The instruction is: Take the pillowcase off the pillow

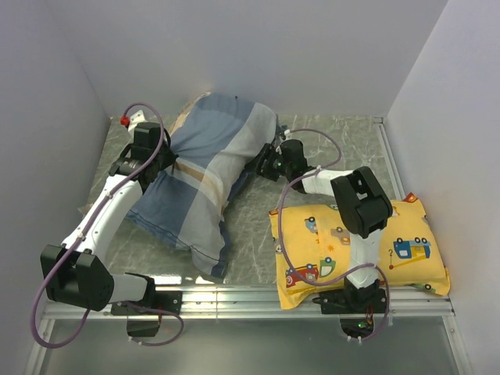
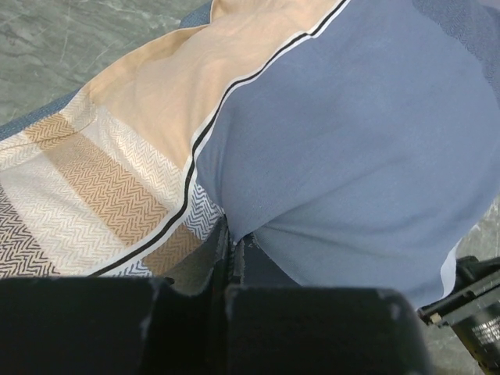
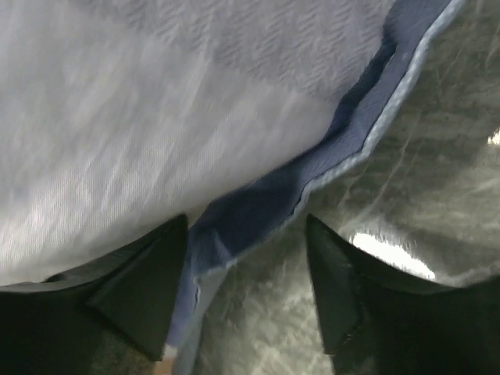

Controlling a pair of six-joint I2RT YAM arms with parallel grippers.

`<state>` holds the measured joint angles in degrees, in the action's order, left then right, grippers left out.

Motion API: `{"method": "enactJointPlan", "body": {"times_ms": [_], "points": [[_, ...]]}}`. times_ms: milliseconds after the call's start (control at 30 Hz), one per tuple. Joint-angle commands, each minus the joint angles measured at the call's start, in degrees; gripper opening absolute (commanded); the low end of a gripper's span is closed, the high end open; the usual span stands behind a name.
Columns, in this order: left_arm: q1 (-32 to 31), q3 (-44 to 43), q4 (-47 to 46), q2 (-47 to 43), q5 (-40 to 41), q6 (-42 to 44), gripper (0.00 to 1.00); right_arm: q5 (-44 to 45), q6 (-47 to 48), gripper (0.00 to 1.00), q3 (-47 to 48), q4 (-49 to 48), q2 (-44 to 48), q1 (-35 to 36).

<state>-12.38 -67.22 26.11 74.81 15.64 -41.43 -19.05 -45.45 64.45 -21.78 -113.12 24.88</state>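
My right wrist view shows the pale cloth and navy edge of the pillowcase (image 3: 258,211), with the right gripper (image 3: 246,223) spread wide astride the hem. The left gripper (image 2: 232,273) pinches the pillowcase, which lies on the table (image 1: 258,226).

Even, soft white light filled the overhead view, sharp throughout, with only faint shadows under the blue-grey striped cloth pillowcase (image 1: 207,168). In the right wrist view, hard glare patches flared on the grey marbled table (image 3: 422,180), and the pale pillowcase cloth (image 3: 156,117) looked smeared and soft. The left tool (image 2: 232,266) sat blurred and underlit along the bottom edge, the cloth beyond it crisp.
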Motion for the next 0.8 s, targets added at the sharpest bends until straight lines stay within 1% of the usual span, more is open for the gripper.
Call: {"method": "enactJointPlan", "body": {"times_ms": [0, 33, 100, 133, 167, 200, 233, 333, 367, 400, 433, 467, 533, 567, 633, 700, 733, 767], "points": [[0.6, -2.0, -4.6, -2.6, 0.1, 0.2, 0.00, 2.7, -4.6, 0.64, 0.2, -9.0, -1.0, 0.1], [0.6, -2.1, -4.7, -2.6, 0.1, 0.3, 0.00, 3.9, -4.8, 0.60, 0.7, -9.6, -1.4, 0.3], [0.6, -2.2, -4.7, -2.7, 0.1, 0.5, 0.01, 5.1, -5.3, 0.43, 1.3, -10.9, -2.0, 0.3], [0.6, -2.3, -4.7, -2.6, 0.2, 0.6, 0.01, 6.3, -4.8, 0.33, 1.4, -11.8, -1.9, 0.4], [0.6, -2.5, -4.6, -2.7, 0.4, 0.6, 0.01, 7.3, -4.5, 0.14, 1.4, -11.7, -1.8, 0.4], [0.6, -2.9, -4.3, -2.5, 0.8, 0.9, 0.01, 8.2, -4.1, 0.04, 1.6, -11.4, -1.1, 0.3], [0.6, -3.2, -4.1, -2.4, 1.2, 1.1, 0.01, 9.8, -3.1, 0.00, 1.6, -10.2, -0.4, 0.3], [0.8, -4.9, -4.0, -1.6, 3.3, 1.4, 0.02, 11.7, -0.2, 0.00, -0.9, -9.3, 4.6, 1.0], [0.9, -5.4, -4.3, -1.2, 3.8, 1.4, 0.03, 13.9, 1.0, 0.00, -1.9, -8.7, 9.2, 1.3], [1.0, -6.5, -4.5, -0.5, 4.8, 1.3, 0.04, 15.3, 2.4, 0.00, -3.3, -7.5, 11.8, 1.9], [1.3, -7.2, -4.7, 0.1, 5.4, 1.4, 0.05, 16.7, 4.9, 0.00, -3.6, -3.8, 14.4, 3.0], [1.5, -8.1, -4.8, 0.9, 5.7, 1.4, 0.06, 18.1, 6.2, 0.00, -3.8, -2.2, 19.6, 3.6], [1.8, -11.5, -4.1, 3.8, 6.9, 1.7, 0.07, 19.0, 10.1, 0.00, -4.0, 2.0, 25.2, 5.2], [1.9, -12.8, -3.6, 4.8, 7.4, 1.8, 0.08, 20.4, 11.7, 0.00, -3.5, 3.7, 30.6, 7.3], [1.9, -16.0, -2.9, 7.5, 7.2, 2.6, 0.09, 23.6, 16.6, 0.00, -0.2, 8.7, 35.1, 10.1], [1.9, -18.1, -2.6, 9.4, 5.7, 3.3, 0.12, 25.3, 19.0, 0.00, 5.9, 12.4, 38.3, 12.8], [1.9, -18.6, -2.6, 9.7, 3.2, 3.8, 0.14, 24.9, 20.6, 0.00, 7.8, 14.6, 38.8, 13.0], [1.9, -19.3, -2.1, 10.1, 2.6, 4.4, 0.18, 24.8, 21.1, 0.00, 9.5, 15.4, 38.6, 13.2]]}}
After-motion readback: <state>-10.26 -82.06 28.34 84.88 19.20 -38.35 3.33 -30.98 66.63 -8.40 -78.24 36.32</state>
